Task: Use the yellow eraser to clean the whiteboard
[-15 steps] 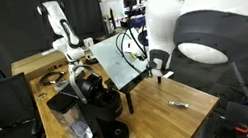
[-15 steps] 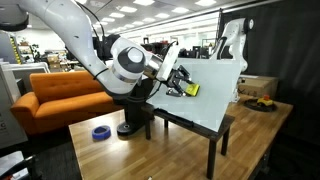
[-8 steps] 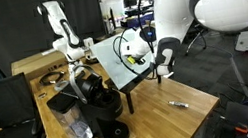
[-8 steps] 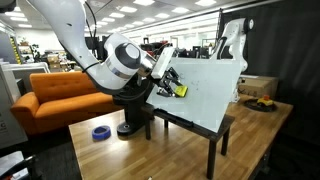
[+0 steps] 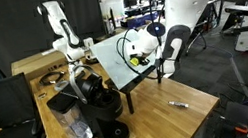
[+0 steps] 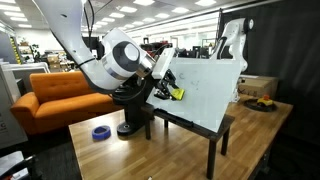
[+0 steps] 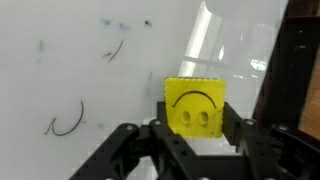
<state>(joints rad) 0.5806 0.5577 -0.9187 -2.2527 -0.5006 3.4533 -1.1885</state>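
While the gripper clamps the yellow eraser between its two black fingers, the block's flat face is turned to the wrist view. A dark arc sits above two dots on it, like a small face. Behind it the whiteboard carries a hooked curve at lower left, a short slanted stroke higher up and a dot near the top; none of these reads as letters. In both exterior views the yellow eraser sits at the tilted whiteboard, partly covered by the gripper; whether it touches is unclear. A pen lies on the wooden table, and any label on it is too small to read.
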